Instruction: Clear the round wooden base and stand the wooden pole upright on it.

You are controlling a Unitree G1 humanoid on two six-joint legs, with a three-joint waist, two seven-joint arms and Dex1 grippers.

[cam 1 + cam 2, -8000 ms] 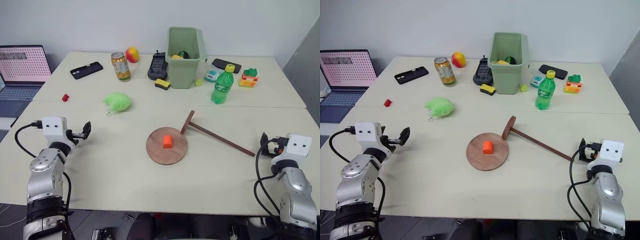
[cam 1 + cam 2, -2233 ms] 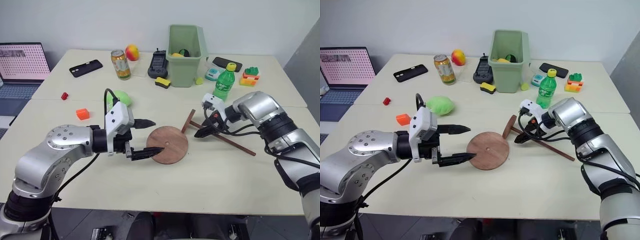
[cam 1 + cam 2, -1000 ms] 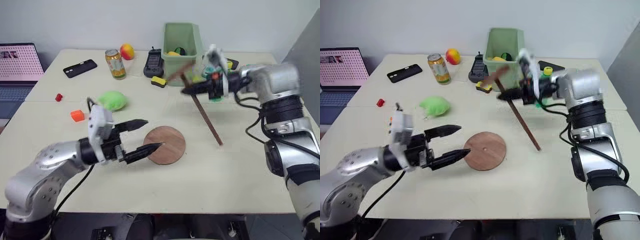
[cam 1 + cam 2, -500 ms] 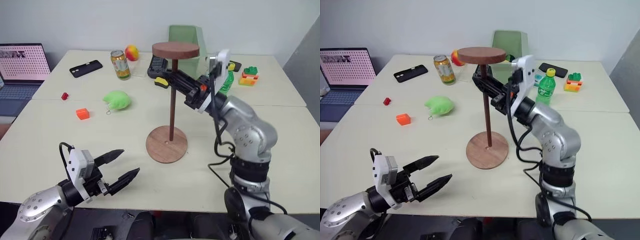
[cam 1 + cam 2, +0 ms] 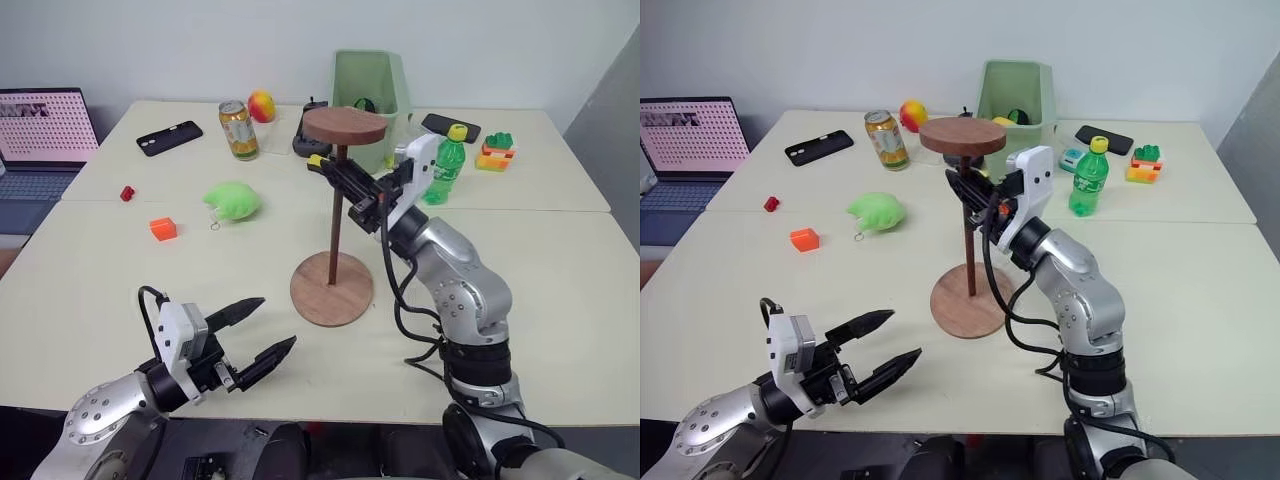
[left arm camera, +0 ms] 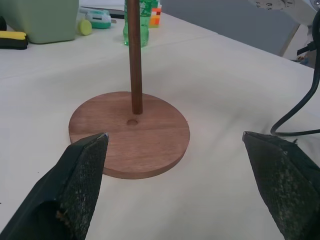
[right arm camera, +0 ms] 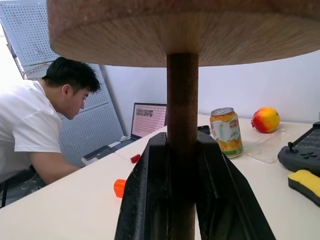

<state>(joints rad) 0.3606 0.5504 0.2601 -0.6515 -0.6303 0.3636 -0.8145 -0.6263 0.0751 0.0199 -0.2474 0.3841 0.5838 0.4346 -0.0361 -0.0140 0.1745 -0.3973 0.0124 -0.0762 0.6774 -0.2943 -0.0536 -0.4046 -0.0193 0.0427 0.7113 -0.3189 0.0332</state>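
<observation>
The round wooden base lies flat mid-table with nothing loose on it. The wooden pole stands upright on it, its fixed disc at the top. In the left wrist view the pole's foot rests just beside the base's centre hole. My right gripper is shut on the pole just under the top disc, and its fingers clamp the rod from both sides. My left gripper hangs open near the table's front edge, left of the base and apart from it.
An orange block, a green plush and a small red piece lie to the left. Behind stand a can, a green bin and a green bottle. A person sits by the laptop.
The pole swung from tilted in the air to upright on the base, then sank a little. My left gripper drew back from the base toward the table's front edge, still open.
</observation>
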